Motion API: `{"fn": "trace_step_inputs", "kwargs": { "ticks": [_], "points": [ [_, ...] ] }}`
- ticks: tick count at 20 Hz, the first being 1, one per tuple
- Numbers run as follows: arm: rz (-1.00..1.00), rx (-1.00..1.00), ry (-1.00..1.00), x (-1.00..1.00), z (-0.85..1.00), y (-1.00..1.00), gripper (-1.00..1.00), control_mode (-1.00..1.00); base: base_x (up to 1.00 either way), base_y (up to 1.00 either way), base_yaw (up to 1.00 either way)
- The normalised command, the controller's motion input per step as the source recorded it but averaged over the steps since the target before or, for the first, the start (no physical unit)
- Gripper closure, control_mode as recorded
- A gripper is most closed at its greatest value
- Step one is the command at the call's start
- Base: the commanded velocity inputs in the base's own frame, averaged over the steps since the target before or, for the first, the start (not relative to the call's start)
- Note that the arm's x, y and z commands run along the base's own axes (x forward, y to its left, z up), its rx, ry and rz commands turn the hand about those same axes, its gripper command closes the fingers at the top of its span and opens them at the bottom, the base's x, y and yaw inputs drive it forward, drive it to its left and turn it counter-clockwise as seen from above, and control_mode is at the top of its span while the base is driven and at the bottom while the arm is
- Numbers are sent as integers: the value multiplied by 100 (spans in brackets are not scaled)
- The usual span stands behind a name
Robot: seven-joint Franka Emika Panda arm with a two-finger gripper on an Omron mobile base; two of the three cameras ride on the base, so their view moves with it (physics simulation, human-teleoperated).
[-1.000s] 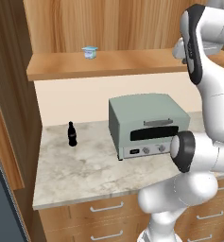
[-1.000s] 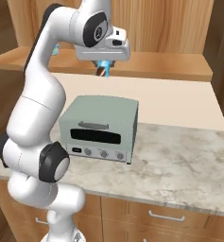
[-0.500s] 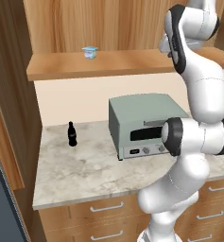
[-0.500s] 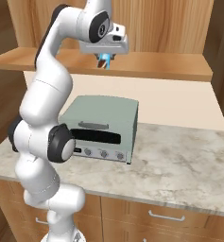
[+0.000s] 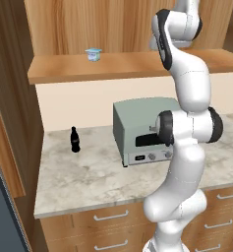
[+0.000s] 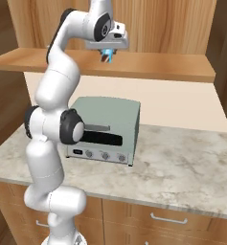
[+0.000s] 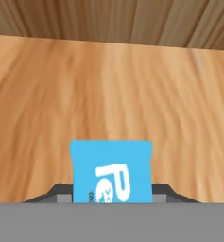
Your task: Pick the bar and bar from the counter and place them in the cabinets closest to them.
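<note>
A bright blue wrapped bar point(image 7: 111, 176) with white lettering sits between my dark fingertips point(image 7: 61, 193). My gripper point(image 6: 107, 53) is shut on this bar point(image 6: 107, 54) and hangs just above the long wooden shelf ledge point(image 6: 172, 67) of the cabinets point(image 6: 158, 24). In the hand view the ledge point(image 7: 108, 94) spreads out under the bar, with the cabinet's vertical-grain wood behind it. From the left base view the raised arm hides the hand.
A grey-green toaster oven point(image 5: 142, 128) point(image 6: 105, 127) stands on the marble counter point(image 5: 88, 177) below the ledge. A small black bottle point(image 5: 74, 140) stands left of it. A small blue-white cup point(image 5: 93, 54) sits on the ledge point(image 5: 64, 71). A tall wooden panel point(image 5: 10, 98) bounds the left.
The arm has swung its upper links over toward the ledge while the gripper, still holding the blue bar, has risen slightly. Nothing on the counter has moved.
</note>
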Motion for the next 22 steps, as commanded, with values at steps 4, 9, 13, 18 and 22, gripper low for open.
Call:
{"fn": "trace_step_inputs", "kwargs": {
  "ticks": [4, 9, 13, 18, 22],
  "points": [
    [-4, 0, 2, 67, 7, 13, -100, -100, 0, 0, 0],
    [-1, 0, 8, -9, 12, 0, -100, -100, 0, 0, 0],
    [1, 0, 2, -90, 7, 0, -100, -100, 0, 0, 0],
    [2, 0, -1, -100, -1, 0, -100, -100, 0, 0, 0],
    [0, 0, -10, -100, -22, 6, -100, -100, 0, 0, 0]
  ]
}}
